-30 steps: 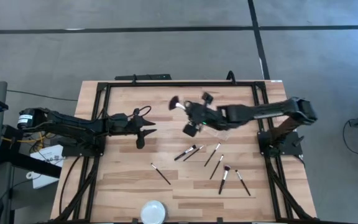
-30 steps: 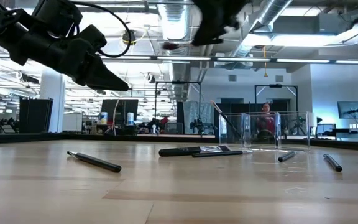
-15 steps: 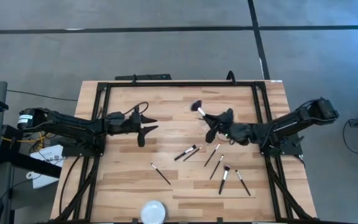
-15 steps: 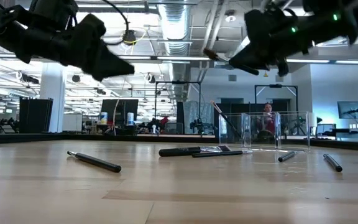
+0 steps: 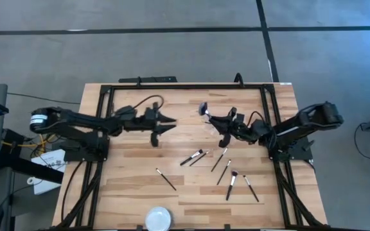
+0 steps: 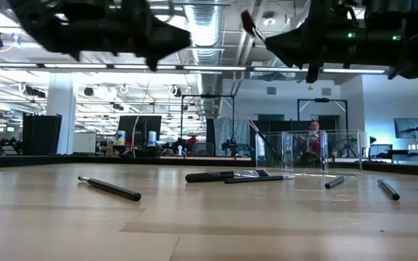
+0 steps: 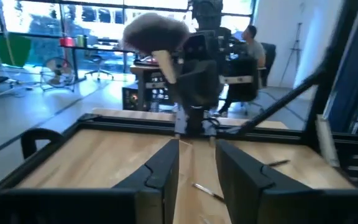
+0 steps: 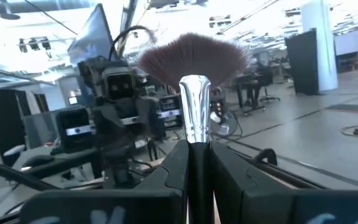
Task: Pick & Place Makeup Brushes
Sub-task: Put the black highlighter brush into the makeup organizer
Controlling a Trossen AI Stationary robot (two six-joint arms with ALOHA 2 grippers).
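Now pinching the fluffy brush (image 5: 203, 109) in the right gripper (image 5: 218, 122) farther toward 3 o'clock, with the half-open, empty left gripper (image 5: 167, 124) slid closer toward 3 o'clock.

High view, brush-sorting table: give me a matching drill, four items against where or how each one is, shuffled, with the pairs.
Items
1. fan-shaped makeup brush with silver ferrule
2. round white dish
3. left end effector
4. lone thin dark brush

States
A. at the table's near edge
B. empty, raised above the table
C. gripped by the right end effector
D. lying flat, left of the brush cluster

Pairs: 1-C, 2-A, 3-B, 4-D
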